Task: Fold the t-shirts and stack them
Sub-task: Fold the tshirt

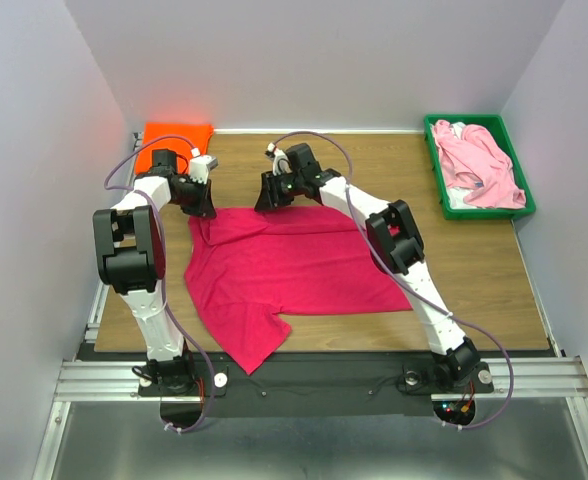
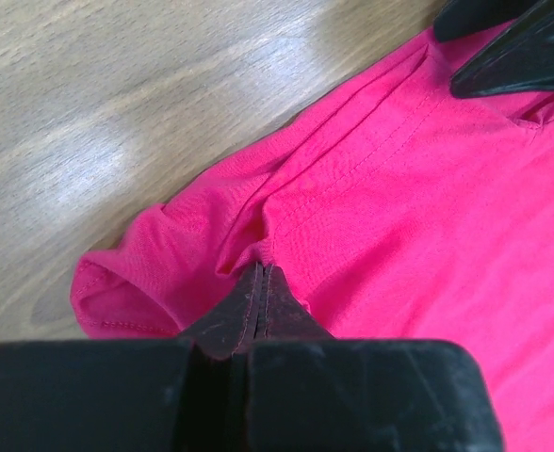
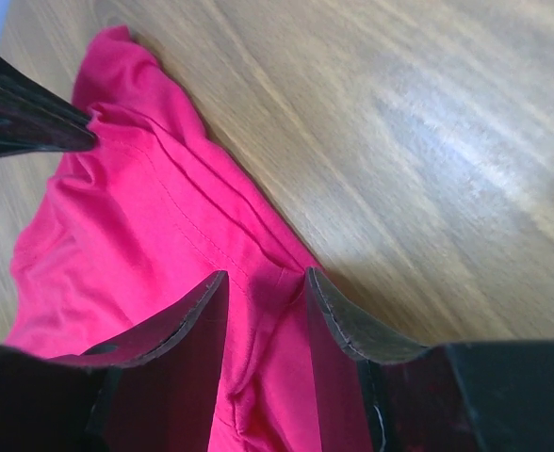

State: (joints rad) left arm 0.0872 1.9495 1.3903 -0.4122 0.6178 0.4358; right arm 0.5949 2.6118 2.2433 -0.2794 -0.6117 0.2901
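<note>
Your left gripper point(image 2: 260, 275) is pinching fully closed on the crimson-magenta t-shirt point(image 1: 284, 270), jaws pressed together on a fold of cloth beside a sleeve, at the shirt's upper left corner in the overhead view. Your right gripper point(image 3: 266, 278) is standing partly open, jaws straddling the shirt's top edge without clamping it. The shirt is lying spread across the middle of the wooden table point(image 1: 464, 280). The orange t-shirt point(image 1: 177, 135) is sitting folded at upper left, and the pale pink t-shirt point(image 1: 479, 165) is lying crumpled in the green tray point(image 1: 526, 208) at upper right.
</note>
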